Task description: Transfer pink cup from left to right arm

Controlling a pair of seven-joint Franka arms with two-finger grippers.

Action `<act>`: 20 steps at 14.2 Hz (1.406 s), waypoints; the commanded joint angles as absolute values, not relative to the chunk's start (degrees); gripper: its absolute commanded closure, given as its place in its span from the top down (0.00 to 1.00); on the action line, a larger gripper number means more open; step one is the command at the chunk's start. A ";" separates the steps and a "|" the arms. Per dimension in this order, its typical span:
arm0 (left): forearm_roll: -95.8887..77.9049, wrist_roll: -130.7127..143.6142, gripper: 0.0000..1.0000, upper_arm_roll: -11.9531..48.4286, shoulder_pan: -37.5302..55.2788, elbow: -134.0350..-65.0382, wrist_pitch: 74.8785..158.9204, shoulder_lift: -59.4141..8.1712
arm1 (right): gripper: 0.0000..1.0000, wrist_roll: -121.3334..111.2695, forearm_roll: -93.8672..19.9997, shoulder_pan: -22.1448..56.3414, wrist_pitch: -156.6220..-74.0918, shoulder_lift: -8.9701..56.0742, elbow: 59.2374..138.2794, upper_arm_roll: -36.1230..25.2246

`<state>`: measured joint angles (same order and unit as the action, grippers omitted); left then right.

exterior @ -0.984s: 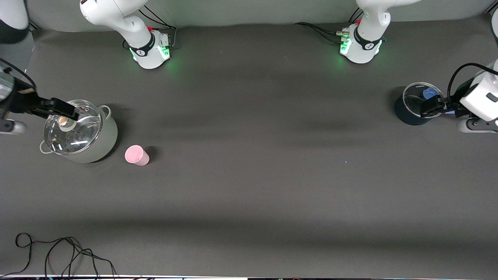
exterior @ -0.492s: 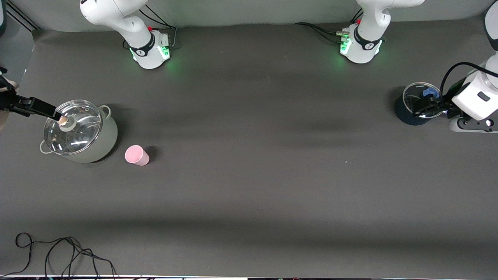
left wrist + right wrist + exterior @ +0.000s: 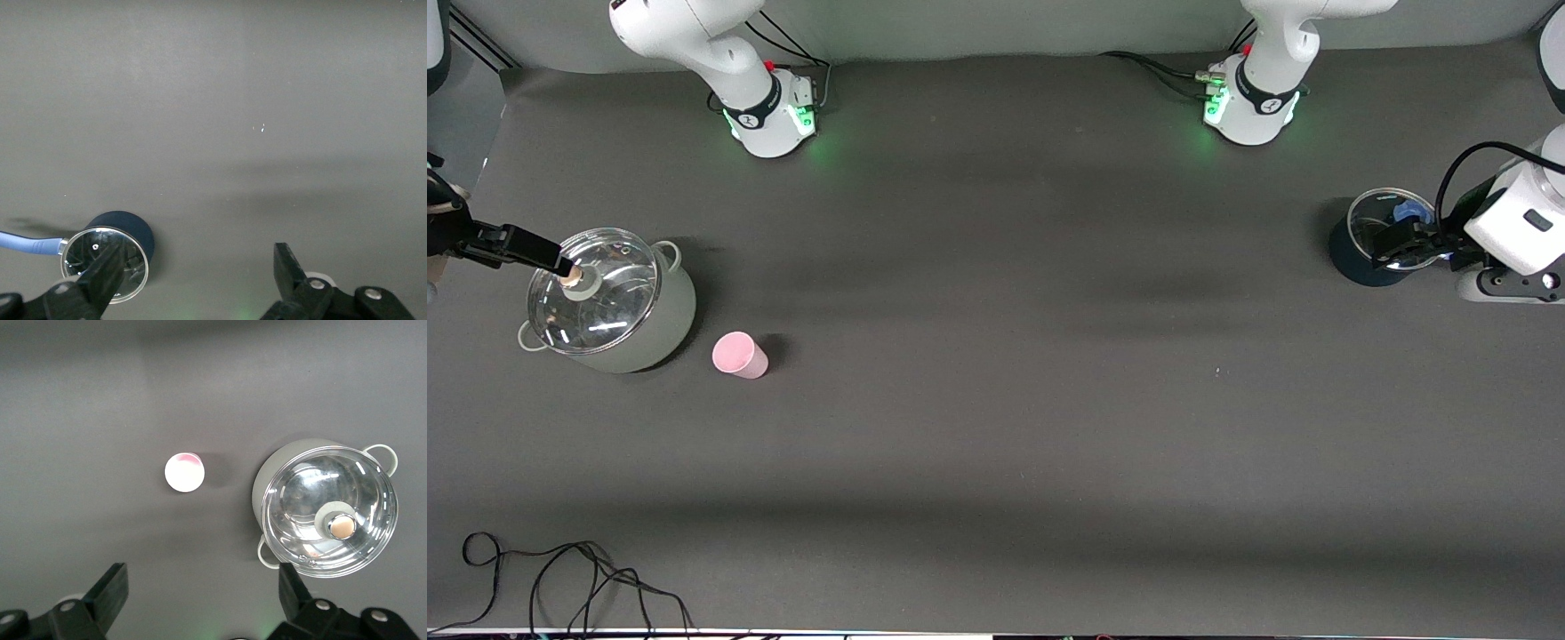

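Note:
The pink cup [image 3: 738, 355] stands on the dark table beside the steel lidded pot [image 3: 667, 320], a little nearer the front camera. From above it shows as a small pale disc [image 3: 184, 472]. My right gripper [image 3: 551, 253] hangs above the table beside the pot, open and empty [image 3: 202, 580], apart from the cup. My left gripper [image 3: 1396, 244] hovers open over a dark blue pot [image 3: 1352, 258] at the left arm's end of the table, with nothing between its fingers [image 3: 198, 252].
The steel pot's lid has a round knob [image 3: 341, 527]. The blue pot [image 3: 130, 227] has a glass lid and a blue handle [image 3: 27, 243]. A black cable [image 3: 560, 578] lies at the near edge. Both arm bases [image 3: 769, 116] [image 3: 1249, 107] stand along the table's edge farthest from the front camera.
My right gripper has drawn back beside the steel pot toward the right arm's end of the table. The left gripper shifted slightly over the blue pot. The pink cup has not moved.

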<state>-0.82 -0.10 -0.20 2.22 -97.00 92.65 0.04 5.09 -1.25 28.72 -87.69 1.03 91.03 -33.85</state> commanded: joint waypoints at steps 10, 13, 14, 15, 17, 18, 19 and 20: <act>-0.97 0.26 1.00 2.37 -0.53 -96.86 92.55 0.00 | 1.00 0.10 -0.53 0.35 -90.08 1.05 89.56 -4.39; -1.05 0.26 1.00 2.37 -0.44 -96.94 92.55 0.00 | 1.00 0.00 -0.62 0.44 -90.18 2.10 88.16 -4.39; -1.14 0.26 1.00 2.37 -0.27 -96.86 92.55 -0.09 | 1.00 0.00 -0.53 0.53 -90.18 3.07 86.07 -4.39; -1.14 0.26 1.00 2.46 -0.26 -96.86 92.64 0.00 | 1.00 0.00 -0.53 0.61 -89.83 3.42 85.18 -4.31; -1.14 0.26 1.00 2.46 -0.26 -96.86 92.64 -0.09 | 1.00 -2.27 -0.53 0.79 -89.65 3.52 85.43 -4.31; -1.14 0.26 1.00 2.46 -0.26 -96.86 92.64 -0.09 | 1.00 -2.81 -0.53 0.88 -89.30 3.43 85.60 -4.39; -1.14 0.26 1.00 2.46 -0.26 -96.86 92.64 -0.09 | 1.00 -2.90 -0.53 0.88 -89.30 3.51 85.69 -4.39; -1.14 0.35 1.00 2.46 -0.18 -96.86 92.64 -0.09 | 1.00 -2.90 -0.61 0.97 -89.30 3.78 85.69 -4.39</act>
